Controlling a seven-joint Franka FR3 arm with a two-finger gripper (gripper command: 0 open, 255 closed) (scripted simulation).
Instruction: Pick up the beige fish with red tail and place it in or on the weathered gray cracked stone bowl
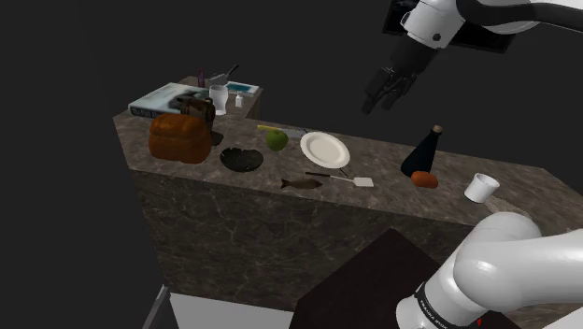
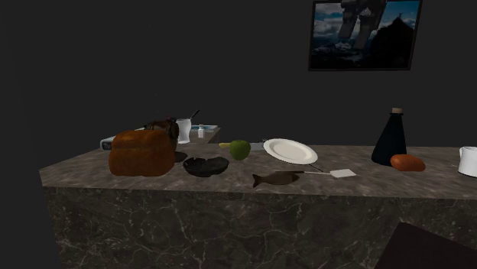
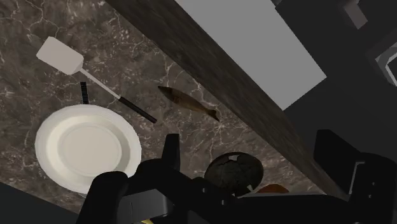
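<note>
So the gripper point(image 1: 378, 105) was hanging in the air well above the dark marble counter point(image 1: 234, 224), up over the white plate point(image 1: 324, 149) and a bit toward the shoulder view's right of it. It wasn't touching anything. Honestly I couldn't tell whether it was open or closed, the renders were just too dark around it.

The fish point(image 1: 301, 183) was lying flat on the counter near the plate, on the side toward the counter's front edge. It looked brownish in that light and I couldn't make out a red tail. The spatula point(image 1: 350, 178) lay just beside the plate on that same front side, with its handle tip pointing at the fish.

The cracked stone bowl point(image 1: 241, 159) looked almost black. It sat to the shoulder view's left of the plate, with a green apple point(image 1: 276, 140) between the two, and it was empty. Past the bowl, further from the plate, was a big brown loaf point(image 1: 179, 138).

To the plate's other side, well apart from it, stood a dark bottle point(image 1: 425, 151) with a small orange-red thing point(image 1: 425, 179) touching its base, and beyond those a white cup point(image 1: 481, 188).
</note>
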